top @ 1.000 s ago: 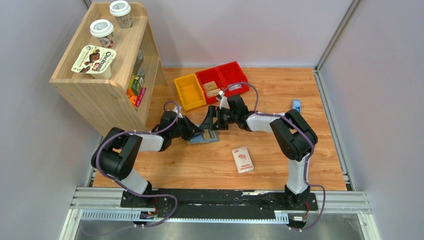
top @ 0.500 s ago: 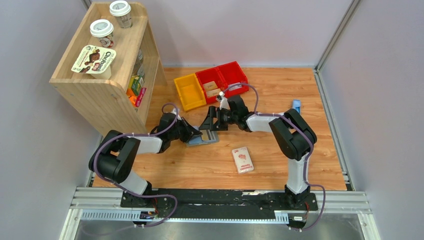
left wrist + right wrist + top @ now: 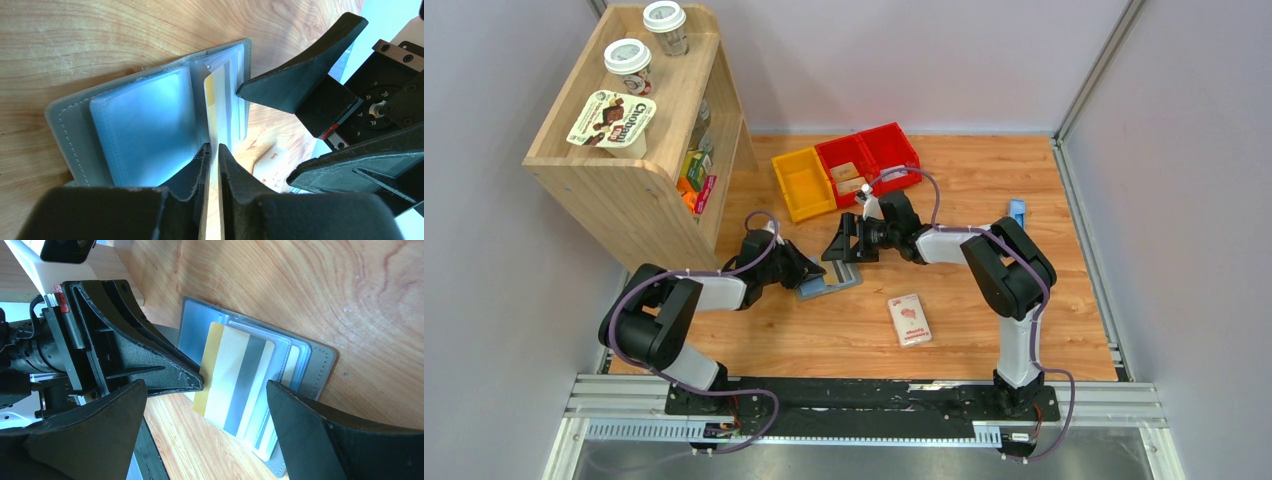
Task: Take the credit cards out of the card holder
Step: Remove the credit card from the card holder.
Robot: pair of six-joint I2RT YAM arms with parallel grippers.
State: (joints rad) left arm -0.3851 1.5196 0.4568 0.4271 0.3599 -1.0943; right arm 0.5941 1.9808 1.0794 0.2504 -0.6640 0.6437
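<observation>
Left gripper (image 3: 213, 150) pinches one card (image 3: 235, 375) | right gripper (image 3: 206, 385) wide open, empty, over card holder (image 3: 320, 365) | I judge: draw card straight left, flat, holder pinned.

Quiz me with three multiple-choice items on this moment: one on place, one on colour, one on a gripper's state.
1. Where is the card holder? A flat on the table; B lifted clear of it; C hanging off its edge.
2. The wide stripe on the pinched credit card is: A red; B grey; C green.
3. The left gripper is: A wide open; B out of view; C shut on the credit card.
A: it lies open on the wood. B: the right wrist view shows a grey band. C: it clamps the card's edge.
</observation>
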